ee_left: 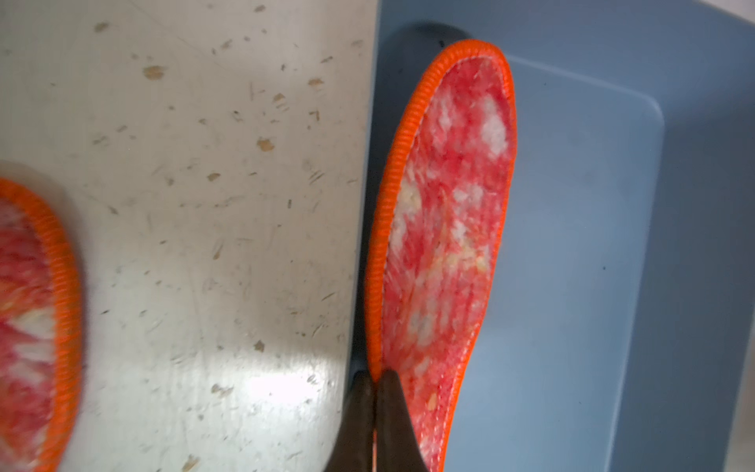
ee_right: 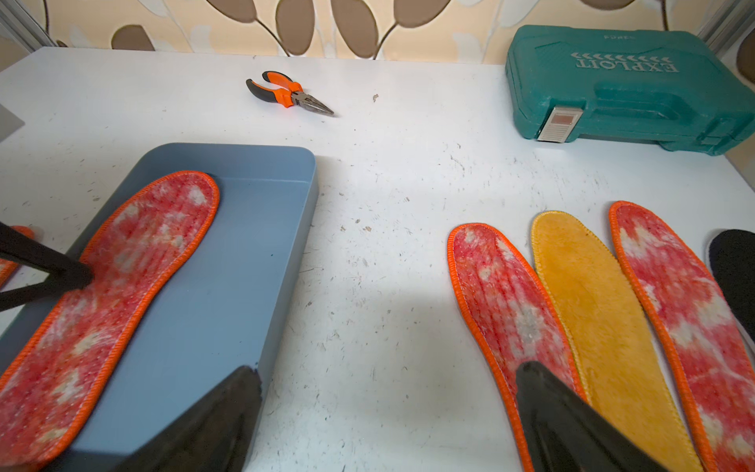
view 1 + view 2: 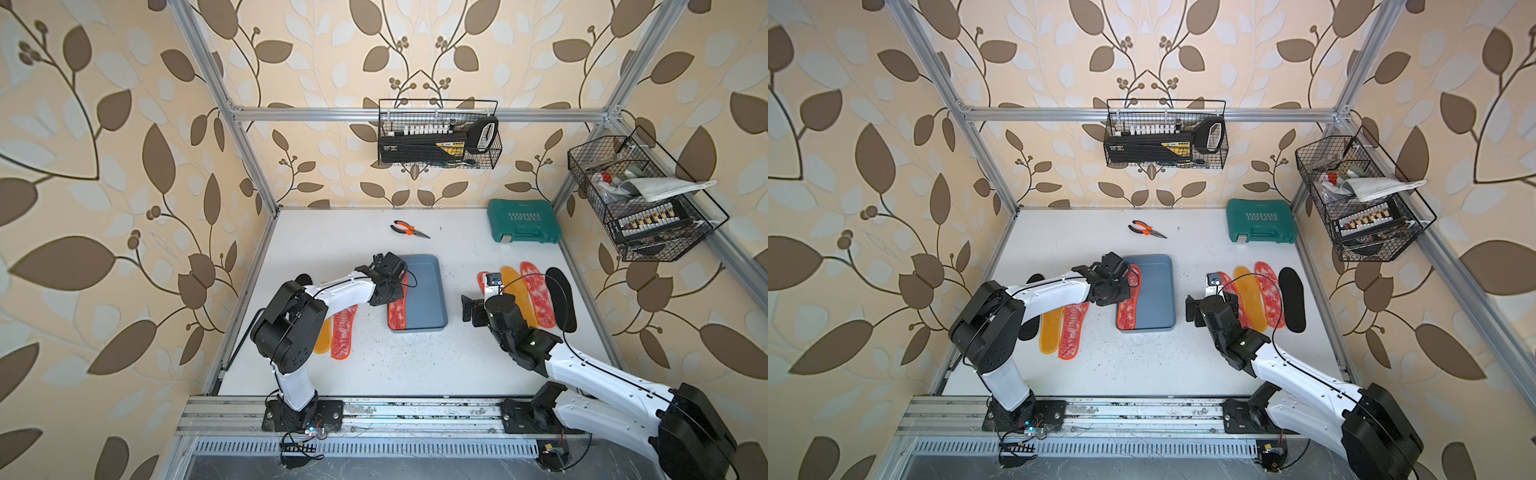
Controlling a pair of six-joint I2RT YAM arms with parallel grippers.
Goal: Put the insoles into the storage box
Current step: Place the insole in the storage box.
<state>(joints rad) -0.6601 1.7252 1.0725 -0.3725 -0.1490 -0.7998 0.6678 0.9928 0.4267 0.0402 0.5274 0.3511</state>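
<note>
Sitting lengthwise in box (image 3: 428, 291), one red insole (image 3: 397, 313) along left wall, left hand (image 1: 375, 378) pinching its edge, right hand (image 2: 386, 370) open, empty.

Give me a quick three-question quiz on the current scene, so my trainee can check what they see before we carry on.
1. Multiple choice: what does the left end effector hold?
A) nothing
B) a red-speckled insole
C) the pliers
2. True or false: the right end effector is open and holds nothing.
3. Count: how many insoles lie in the row to the right of the storage box?

Key: 1 B; 2 true; 3 four.
</note>
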